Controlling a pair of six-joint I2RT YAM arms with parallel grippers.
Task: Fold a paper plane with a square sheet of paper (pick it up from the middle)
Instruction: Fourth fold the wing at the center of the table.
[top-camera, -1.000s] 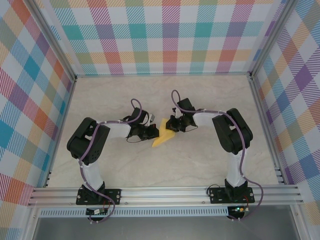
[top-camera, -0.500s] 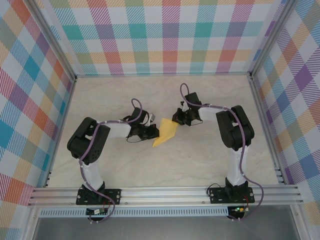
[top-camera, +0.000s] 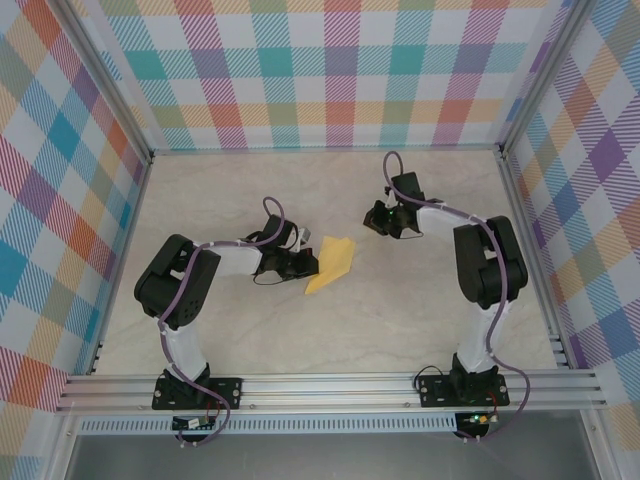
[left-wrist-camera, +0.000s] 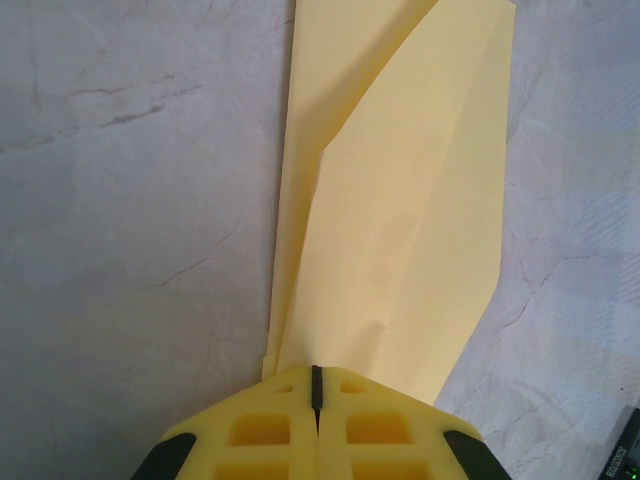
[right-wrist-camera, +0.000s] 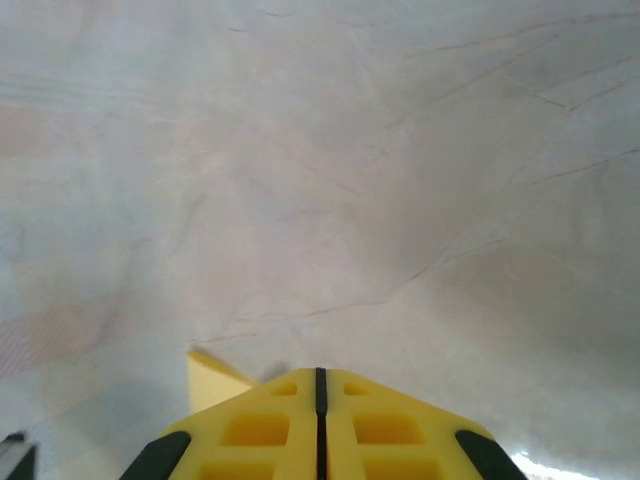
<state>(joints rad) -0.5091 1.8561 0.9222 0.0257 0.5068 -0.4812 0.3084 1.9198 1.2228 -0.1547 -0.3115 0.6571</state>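
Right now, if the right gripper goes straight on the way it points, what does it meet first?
Probably the bare table; the right gripper points down at it, yellow paper lying aside.

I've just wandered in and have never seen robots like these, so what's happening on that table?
A robot is folding yellow paper into a plane. The paper lies partly folded on the table. The left gripper, shut, has its tips at the paper's edge; pinching or pressing, I can't tell. The right gripper, also shut, sits apart from it.
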